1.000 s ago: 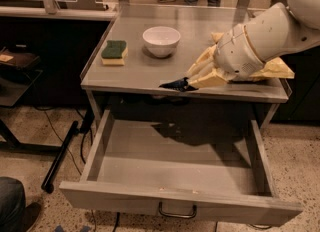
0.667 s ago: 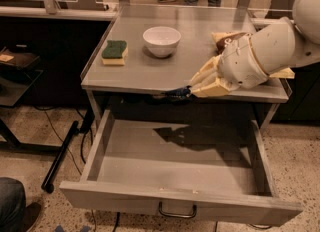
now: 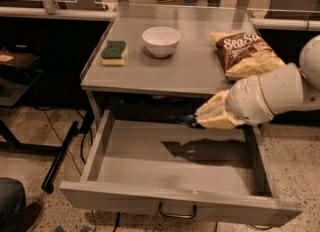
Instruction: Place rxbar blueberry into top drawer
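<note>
Below the worktop's (image 3: 190, 71) front edge, the drawer (image 3: 97, 148) stands pulled wide open. Over its back part, right of centre, hangs the gripper (image 3: 201, 121), reaching in from the right and clenched on the bar (image 3: 184, 120). The bar juts leftward from the fingertips, long axis roughly along the drawer's width (a shadow lies on the drawer floor beneath). The drawer floor lies straight down, so lowering and releasing should do.

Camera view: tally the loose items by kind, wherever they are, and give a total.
sponge: 1, on the tabletop
bowl: 1, on the tabletop
chip bag: 1, on the tabletop
rxbar blueberry: 1, held by the gripper over the open top drawer
Total: 4
</note>
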{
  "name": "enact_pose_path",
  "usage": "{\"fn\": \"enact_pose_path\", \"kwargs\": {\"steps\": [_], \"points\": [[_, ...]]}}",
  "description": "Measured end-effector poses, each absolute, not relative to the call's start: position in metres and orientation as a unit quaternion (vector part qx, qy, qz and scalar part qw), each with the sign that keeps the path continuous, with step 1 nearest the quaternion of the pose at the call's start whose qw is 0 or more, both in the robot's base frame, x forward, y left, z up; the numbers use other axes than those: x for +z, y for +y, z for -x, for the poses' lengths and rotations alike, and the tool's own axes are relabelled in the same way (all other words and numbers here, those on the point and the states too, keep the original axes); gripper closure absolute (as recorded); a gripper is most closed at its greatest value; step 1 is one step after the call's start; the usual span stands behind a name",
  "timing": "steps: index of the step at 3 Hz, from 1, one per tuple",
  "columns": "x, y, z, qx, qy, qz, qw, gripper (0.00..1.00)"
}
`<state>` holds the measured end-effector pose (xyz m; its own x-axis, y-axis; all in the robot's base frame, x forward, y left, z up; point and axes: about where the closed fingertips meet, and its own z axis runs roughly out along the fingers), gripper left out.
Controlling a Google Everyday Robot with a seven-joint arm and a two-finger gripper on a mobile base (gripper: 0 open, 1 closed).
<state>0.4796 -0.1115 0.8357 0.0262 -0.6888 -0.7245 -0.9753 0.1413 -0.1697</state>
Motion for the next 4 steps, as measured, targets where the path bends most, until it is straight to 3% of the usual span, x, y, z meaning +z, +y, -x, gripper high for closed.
{"fn": "enact_pose_path", "kwargs": {"steps": [2,4], "points": [[0.789,-0.122,-0.467,0.232,0.691,0.601,0.328,1.00],[0.748,-0.123,-0.484,0.243,0.700,0.562,0.367,1.00]]}}
